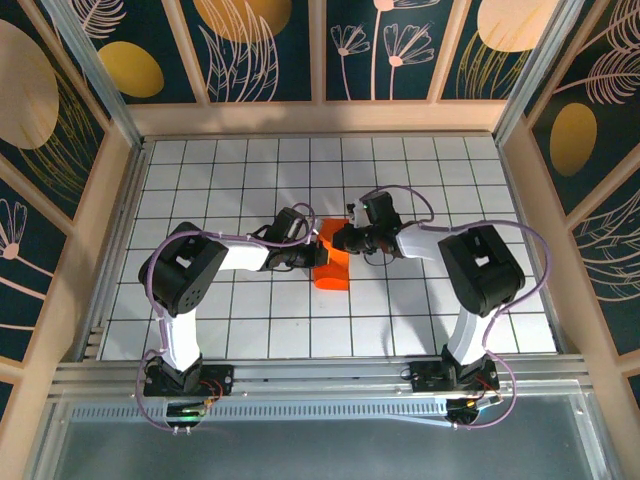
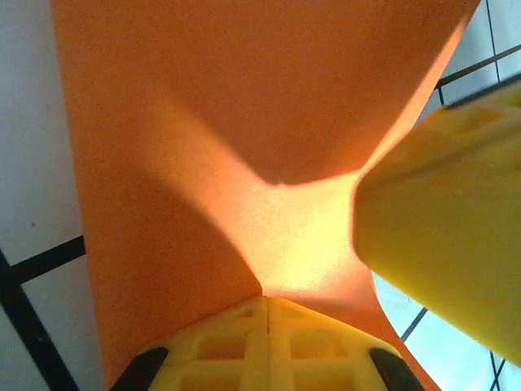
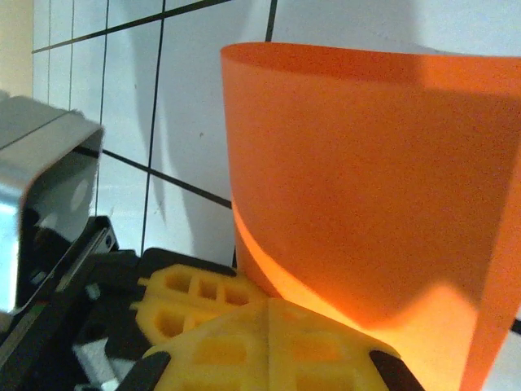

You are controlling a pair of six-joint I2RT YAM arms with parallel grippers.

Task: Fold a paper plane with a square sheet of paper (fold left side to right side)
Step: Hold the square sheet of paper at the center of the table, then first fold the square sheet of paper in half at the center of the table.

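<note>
The square sheet of paper [image 1: 332, 272] is bright orange and stands curled between both grippers near the table's middle. My left gripper [image 1: 318, 256] is shut, and in the left wrist view the paper [image 2: 244, 98] runs into the seam of its yellow fingertips [image 2: 266, 300] and rises away from them. My right gripper [image 1: 338, 240] is shut too. Its yellow finger [image 2: 440, 236] presses against the sheet's right edge. In the right wrist view the paper [image 3: 366, 179] forms a curved wall just beyond the closed tips [image 3: 269, 303]; whether they pinch it is hidden. No paper plane shape shows.
The white gridded table [image 1: 250, 170] is walled by wooden side panels [image 1: 115, 230]. In the right wrist view the left arm's yellow fingers [image 3: 183, 297] and grey wrist housing [image 3: 41, 187] sit close on the left. Open tiles lie behind and on both sides.
</note>
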